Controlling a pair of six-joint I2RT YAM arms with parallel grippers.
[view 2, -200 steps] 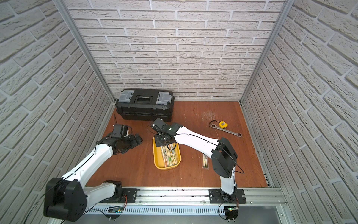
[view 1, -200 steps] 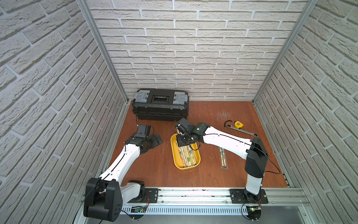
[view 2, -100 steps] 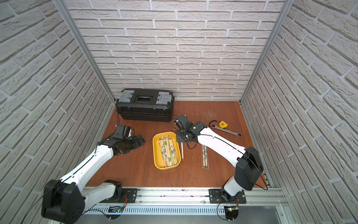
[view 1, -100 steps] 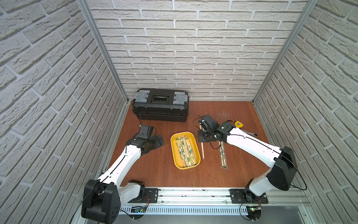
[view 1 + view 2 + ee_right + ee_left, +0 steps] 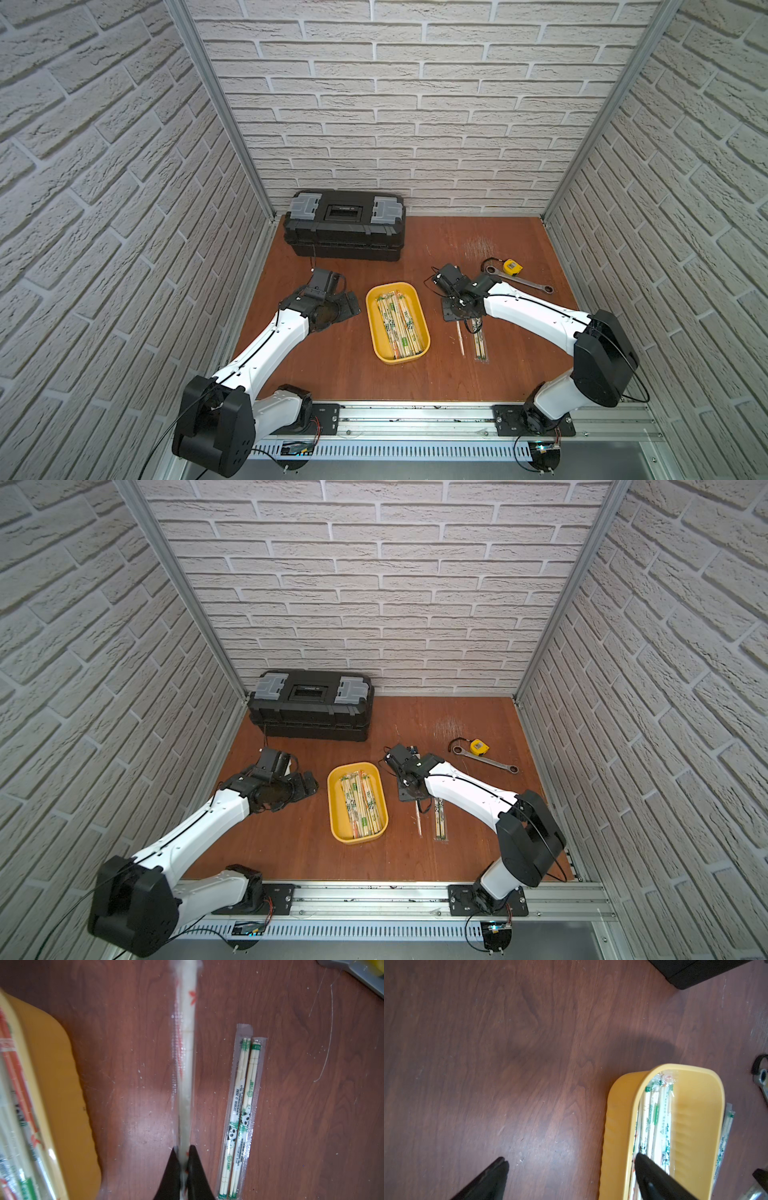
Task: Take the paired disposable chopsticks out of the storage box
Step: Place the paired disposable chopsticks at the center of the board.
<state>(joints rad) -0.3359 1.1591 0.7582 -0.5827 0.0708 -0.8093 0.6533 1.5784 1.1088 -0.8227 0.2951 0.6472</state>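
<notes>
The right hand [image 5: 183,1152] is pressed together around the middle of a wrapped chopstick pair [image 5: 185,1043]. It pinches the thin sleeve so the sticks trail out from its fingertips, low over the surface [image 5: 332,365]. Whether either end touches the wood I cannot tell.

In a top view this pair sits right of centre, between the yellow tray [image 5: 397,360] and two wrapped pairs [image 5: 480,345] lying side by side. It is likely meant to join them in a row. The remaining chopsticks [image 5: 397,324] lie lengthwise in the tray at the frame's centre. The left hand [image 5: 571,1159] is spread wide and empty just left of the tray, probably idle for this step.

The sleeves are clear, crinkly film with green, orange and panda prints over slim, pale bamboo. The tray is smooth plastic, round-cornered and low-rimmed. The surface is scuffed, reddish-brown wood grain.
</notes>
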